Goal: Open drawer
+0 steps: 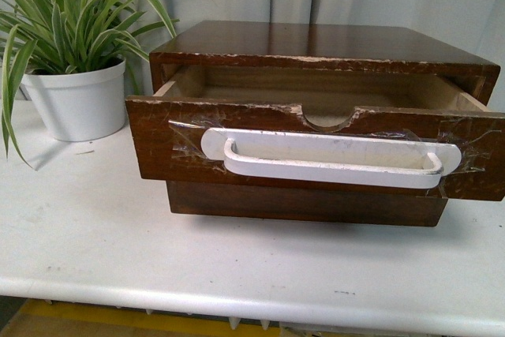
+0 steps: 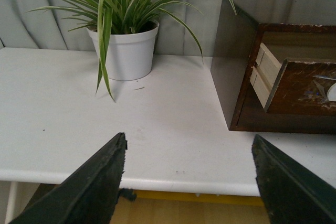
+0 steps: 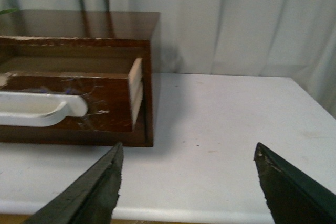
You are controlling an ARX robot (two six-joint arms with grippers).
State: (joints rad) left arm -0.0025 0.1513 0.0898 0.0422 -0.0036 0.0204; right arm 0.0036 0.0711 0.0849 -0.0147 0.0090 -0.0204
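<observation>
The dark brown wooden drawer (image 1: pixel 181 144) stands pulled partly out of its cabinet (image 1: pixel 316 41), its pale inside showing. A long white handle (image 1: pixel 327 158) is taped across its front, under a half-round notch in the chipped upper edge. The drawer also shows in the left wrist view (image 2: pixel 304 87) and in the right wrist view (image 3: pixel 105 100), handle end (image 3: pixel 42 109) included. My left gripper (image 2: pixel 189 145) is open and empty, over the table's front edge, left of the cabinet. My right gripper (image 3: pixel 188 153) is open and empty, right of the cabinet. Neither arm shows in the front view.
A plain dark wood front (image 1: pixel 304 204) sits below the drawer. A potted spider plant in a white pot (image 1: pixel 77 100) stands at the left on the white table (image 1: pixel 118 250). Grey curtains hang behind. The table's front edge (image 2: pixel 173 182) lies just under both grippers.
</observation>
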